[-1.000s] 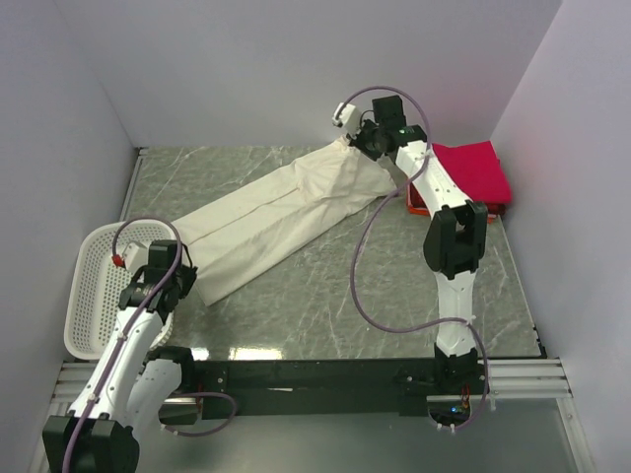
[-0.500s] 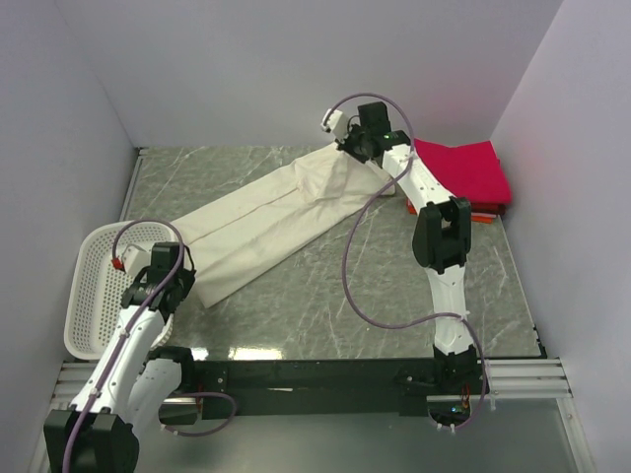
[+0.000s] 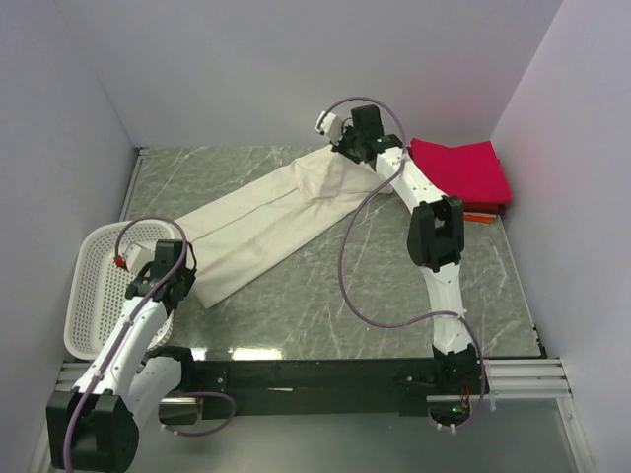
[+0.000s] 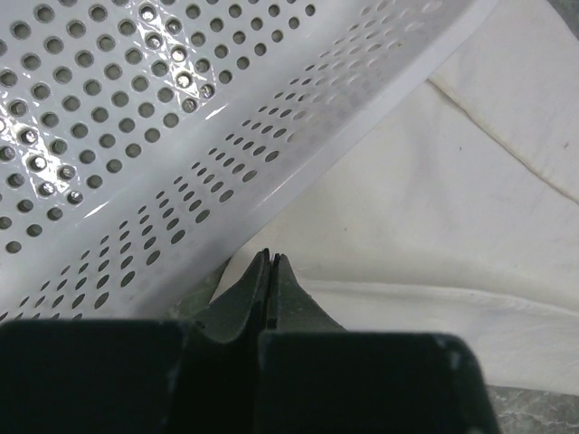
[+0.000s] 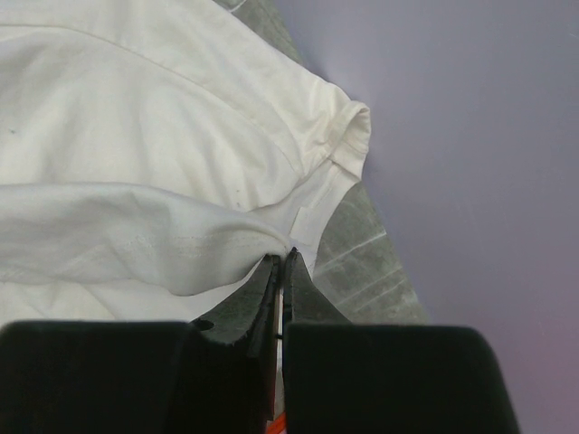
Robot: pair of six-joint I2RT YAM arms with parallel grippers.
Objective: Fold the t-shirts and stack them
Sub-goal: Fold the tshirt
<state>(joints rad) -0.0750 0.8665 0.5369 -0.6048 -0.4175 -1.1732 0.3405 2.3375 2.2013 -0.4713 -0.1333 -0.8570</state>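
The right tool (image 5: 282,257), clenched on the cream shirt (image 3: 266,217), has swung left, straightening it for folding; the left tool (image 4: 271,260) sits clenched by its hem.

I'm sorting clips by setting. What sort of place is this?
Probably a robot test cell: plain panels wall in a marble-patterned table, a left arm and right arm are bolted to a rail at its edge, and a cream t-shirt is stretched out near a folded pink shirt.

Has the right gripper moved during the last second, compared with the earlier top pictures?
Yes. The right gripper, shut on the cream-white t-shirt, has shifted left, away from the folded crimson-pink t-shirt.
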